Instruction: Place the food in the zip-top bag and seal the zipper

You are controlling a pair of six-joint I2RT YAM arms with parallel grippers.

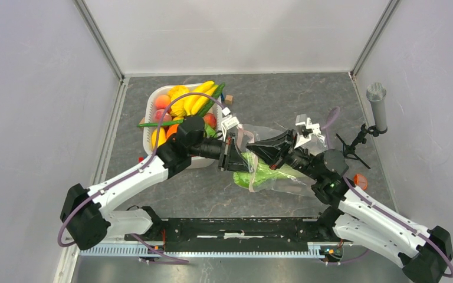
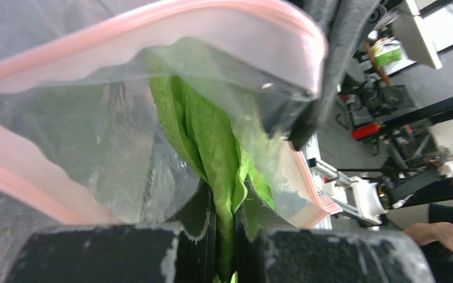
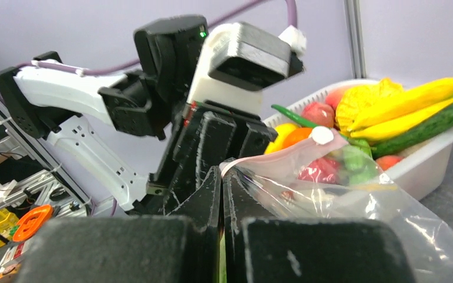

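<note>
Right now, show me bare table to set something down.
Bare table: the far strip between tub and microphone, and the near patch between bag and base rail. Crowded: the centre, where left gripper holds the cabbage and right gripper pinches the bag.

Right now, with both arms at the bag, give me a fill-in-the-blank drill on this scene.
1. The left gripper is shut on the green ___.
2. The right gripper pinches the clear zip-top ___ at its edge.
3. The bananas lie in the white ___.
4. The pink zipper stands ___, not sealed.
Missing words: cabbage; bag; tub; open.
</note>
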